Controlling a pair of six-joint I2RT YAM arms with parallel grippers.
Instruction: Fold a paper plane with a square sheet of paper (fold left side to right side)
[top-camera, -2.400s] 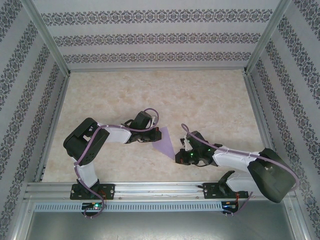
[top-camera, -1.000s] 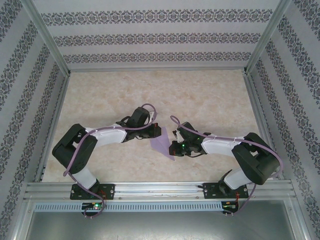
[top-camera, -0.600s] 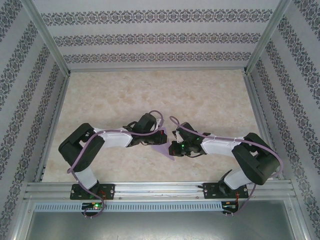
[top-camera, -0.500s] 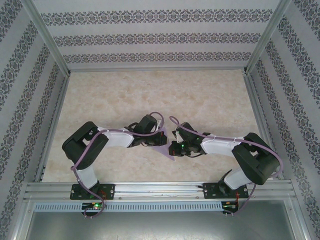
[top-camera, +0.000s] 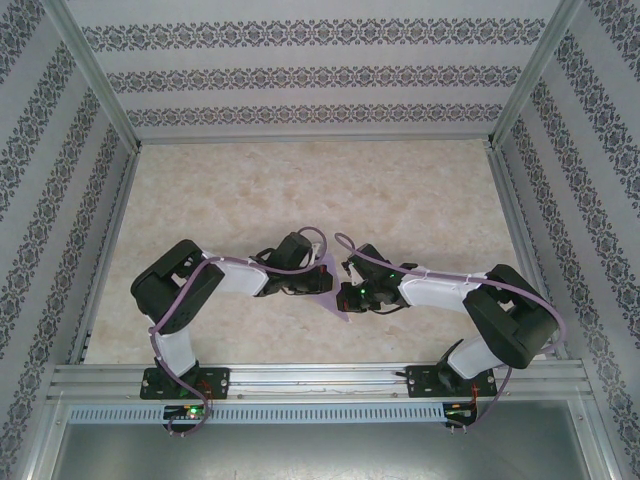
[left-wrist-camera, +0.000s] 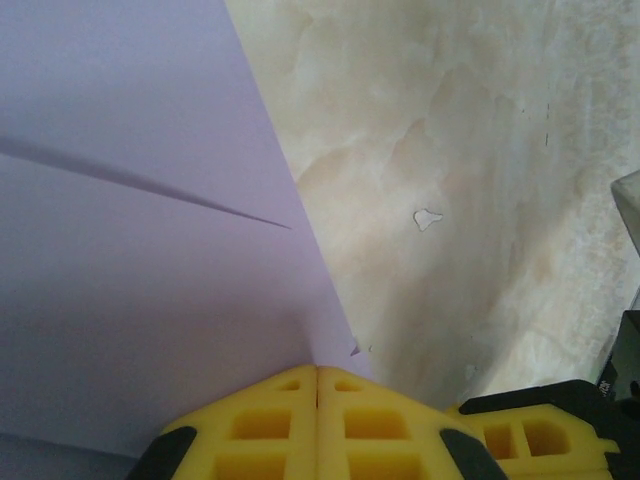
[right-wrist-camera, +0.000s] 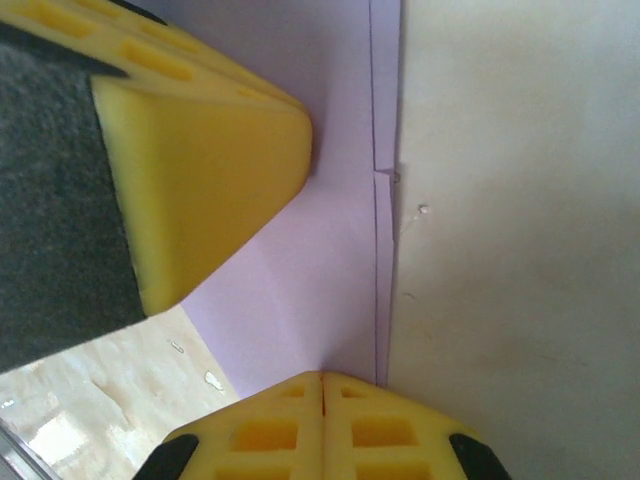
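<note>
I read this as the creasing stage of the left-over-right fold. The square sheet of paper (top-camera: 336, 303) lies on the marble-patterned table (top-camera: 400, 190) between the two arms, near the front. In the overhead view it shows as a narrow lavender wedge rather than a full square. The left gripper (top-camera: 321, 283) has its jaws shut tight, tips down at the paper's edge. The right gripper (top-camera: 344, 294) is also closed, with its tips at the doubled edge. I see nothing pinched between either pair. In the right wrist view the two layers run nearly flush with a small step where they don't quite match. My next move should be to slide one closed tip along the fold while the other pins the sheet, and correct that offset before pressing hard. The main obstacle is crowding, as the two grippers are almost touching over the paper. The patterned walls (top-camera: 320, 75) and the front rail (top-camera: 320, 378) are well clear.
</note>
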